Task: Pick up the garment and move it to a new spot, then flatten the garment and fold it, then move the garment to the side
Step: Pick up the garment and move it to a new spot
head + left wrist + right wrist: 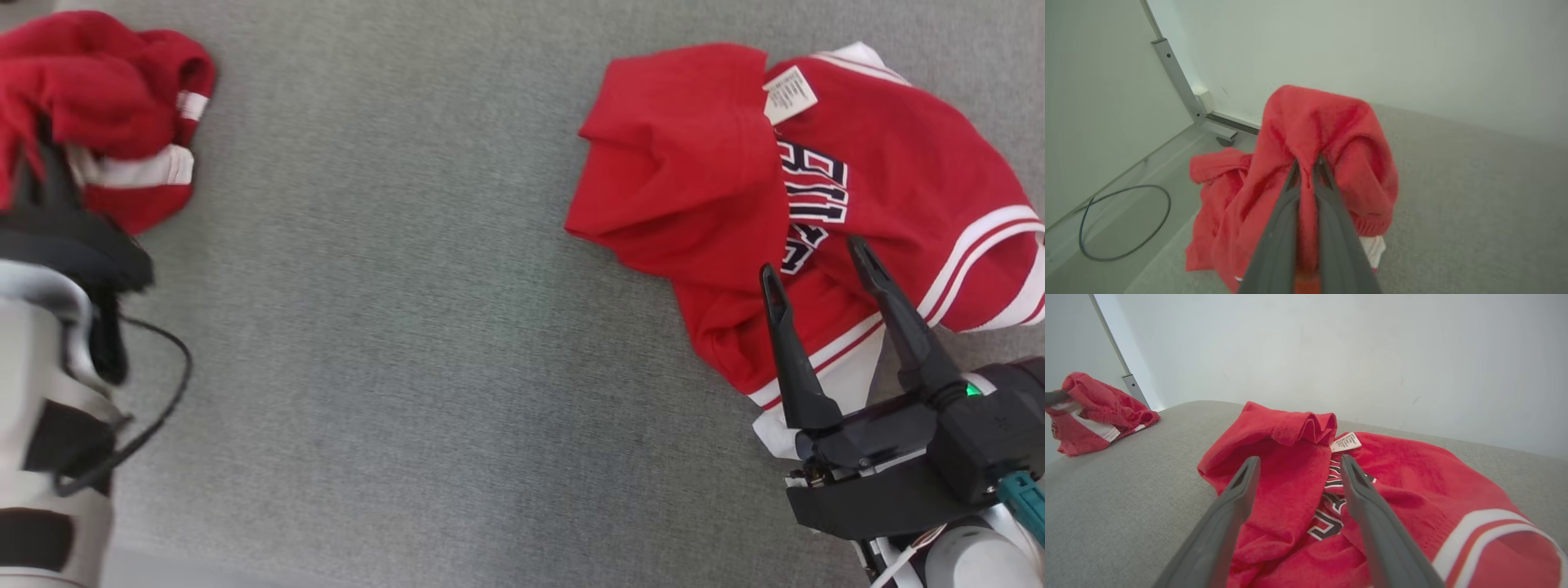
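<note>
left gripper point(1306, 165) clamps a bunched red garment point(1323, 118) at ten o'clock; right gripper point(813, 260) gapes over a red jersey point(898, 163) at two o'clock. both look soft, light, floppy: grip a striped hem point(980, 237).

The desk point(424, 327) is covered in a grey, finely woven cloth that lies flat and smooth. Two things lie on it, well apart. Toward the right is a red jersey point(694, 163), crumpled and partly folded over itself, with white stripes along its hem, dark white-edged lettering and a white label point(789, 94) turned up near its far edge. At the far left sits a bunched red garment point(106, 90) with white bands, its lower folds resting on the cloth.
</note>
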Controlling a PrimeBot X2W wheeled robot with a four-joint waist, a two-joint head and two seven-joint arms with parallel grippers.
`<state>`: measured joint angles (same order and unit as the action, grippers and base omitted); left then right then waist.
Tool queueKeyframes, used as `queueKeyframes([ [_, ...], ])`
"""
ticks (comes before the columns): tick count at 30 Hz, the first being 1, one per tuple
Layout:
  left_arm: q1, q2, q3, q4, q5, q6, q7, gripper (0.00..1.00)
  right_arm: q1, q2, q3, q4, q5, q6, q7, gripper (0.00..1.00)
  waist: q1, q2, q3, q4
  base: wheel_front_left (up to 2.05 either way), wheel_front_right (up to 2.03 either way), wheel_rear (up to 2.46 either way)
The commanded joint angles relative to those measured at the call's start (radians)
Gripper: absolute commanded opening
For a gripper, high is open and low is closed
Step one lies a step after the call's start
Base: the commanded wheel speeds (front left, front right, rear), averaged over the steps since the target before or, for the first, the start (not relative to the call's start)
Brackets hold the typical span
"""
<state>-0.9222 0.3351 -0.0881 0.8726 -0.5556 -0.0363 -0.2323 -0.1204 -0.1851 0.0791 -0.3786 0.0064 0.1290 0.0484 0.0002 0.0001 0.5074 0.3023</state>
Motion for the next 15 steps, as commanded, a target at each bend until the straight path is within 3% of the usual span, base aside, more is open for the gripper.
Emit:
queueKeyframes([
  [1, 0.008, -0.011, 0.002, 0.025, -0.007, -0.005, -0.008, 0.00, -0.006, -0.004, 0.005, -0.009, -0.006, 0.003, 0.003, 1.00, -0.0002, -0.0001, 0.024, -0.018, 0.00, 0.00, 0.00],
  [8, -0.028, -0.054, 0.002, 0.190, -0.010, -0.029, -0.030, 0.00, 0.002, -0.020, 0.005, -0.050, -0.008, 0.003, 0.030, 1.00, -0.0002, -0.0001, 0.043, -0.027, 0.00, 0.00, 0.00],
  [10, -0.038, -0.050, 0.012, 0.198, -0.003, -0.027, -0.033, 0.89, 0.004, -0.020, 0.005, -0.055, -0.008, 0.003, 0.032, 1.00, -0.0002, -0.0001, 0.035, -0.026, 0.00, 0.00, 0.00],
  [11, -0.043, -0.043, 0.017, 0.185, 0.007, -0.025, -0.034, 1.00, 0.005, -0.020, 0.006, -0.055, -0.006, 0.003, 0.032, 1.00, -0.0002, -0.0001, 0.031, -0.025, 0.00, 0.00, 0.00],
  [15, -0.034, -0.019, 0.059, 0.085, 0.054, 0.006, -0.033, 1.00, 0.004, -0.008, 0.011, -0.036, 0.004, 0.003, 0.011, 1.00, -0.0002, -0.0001, 0.001, -0.020, 0.00, 0.00, 0.00],
])
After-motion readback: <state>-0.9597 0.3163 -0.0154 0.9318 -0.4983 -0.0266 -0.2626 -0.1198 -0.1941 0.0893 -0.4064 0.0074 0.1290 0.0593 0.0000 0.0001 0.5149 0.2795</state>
